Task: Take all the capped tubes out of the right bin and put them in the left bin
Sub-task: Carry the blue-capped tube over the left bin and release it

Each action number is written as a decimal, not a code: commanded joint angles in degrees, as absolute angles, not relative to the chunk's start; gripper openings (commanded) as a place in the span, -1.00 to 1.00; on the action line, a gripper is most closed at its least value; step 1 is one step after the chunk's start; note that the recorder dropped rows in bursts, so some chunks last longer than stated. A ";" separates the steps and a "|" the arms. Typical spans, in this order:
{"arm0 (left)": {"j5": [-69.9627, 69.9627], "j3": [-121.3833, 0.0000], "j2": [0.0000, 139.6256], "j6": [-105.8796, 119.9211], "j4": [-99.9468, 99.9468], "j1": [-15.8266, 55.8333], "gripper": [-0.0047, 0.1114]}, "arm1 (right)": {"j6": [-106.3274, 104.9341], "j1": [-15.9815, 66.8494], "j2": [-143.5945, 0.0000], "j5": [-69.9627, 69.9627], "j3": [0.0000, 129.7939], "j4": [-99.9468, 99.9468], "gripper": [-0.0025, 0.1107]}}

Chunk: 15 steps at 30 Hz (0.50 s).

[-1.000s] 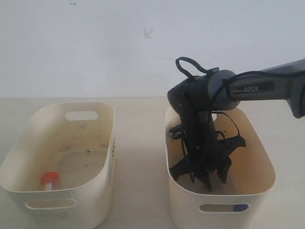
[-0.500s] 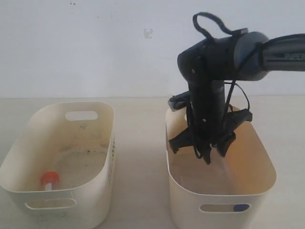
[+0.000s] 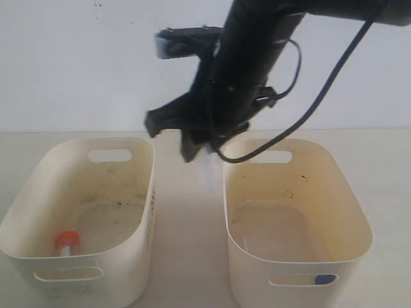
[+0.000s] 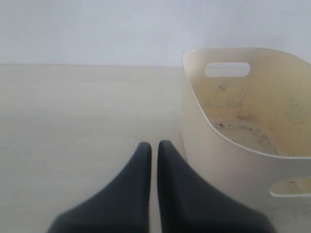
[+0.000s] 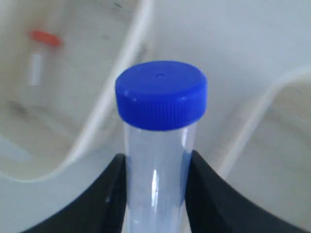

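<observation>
Above the gap between the left bin (image 3: pixel 142 192) and the right bin (image 3: pixel 257 276), the right gripper (image 5: pixel 156 204) grips a blue-capped tube (image 5: pixel 161 97). A red-capped tube (image 3: pixel 66 242) lies on the left bin's floor. The left gripper (image 4: pixel 153 150) has its fingers almost together, with nothing between them

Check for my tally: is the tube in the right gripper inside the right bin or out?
Out: the right gripper holds the blue-capped tube above the gap between left bin and right bin.
</observation>
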State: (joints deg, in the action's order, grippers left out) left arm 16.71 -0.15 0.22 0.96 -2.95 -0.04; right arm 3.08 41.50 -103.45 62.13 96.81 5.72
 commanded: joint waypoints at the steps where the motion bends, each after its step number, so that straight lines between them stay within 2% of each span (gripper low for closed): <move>1: 16.54 0.00 0.00 1.05 -3.19 -0.32 -0.85 | -1.64 45.83 -104.61 51.62 97.21 13.25 -0.96; 7: 16.54 0.00 0.00 1.05 -3.19 -0.32 -0.85 | -1.49 48.58 -109.21 41.61 97.21 13.25 -0.95; 10: 16.54 0.00 0.00 1.05 -3.19 -0.32 -0.85 | -1.49 48.58 -112.66 40.30 97.30 13.25 -0.80; 13: 16.54 0.00 0.00 1.05 -3.19 -0.32 -0.85 | -1.61 48.58 -115.02 39.44 97.30 13.36 -0.28; 15: 16.54 0.00 0.00 1.05 -3.19 -0.32 -0.85 | -1.84 48.58 -115.52 38.38 97.30 14.28 0.18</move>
State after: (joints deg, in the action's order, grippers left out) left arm 16.71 -0.15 0.22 0.96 -2.95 -0.04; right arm -1.09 48.57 -115.28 40.29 96.95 13.63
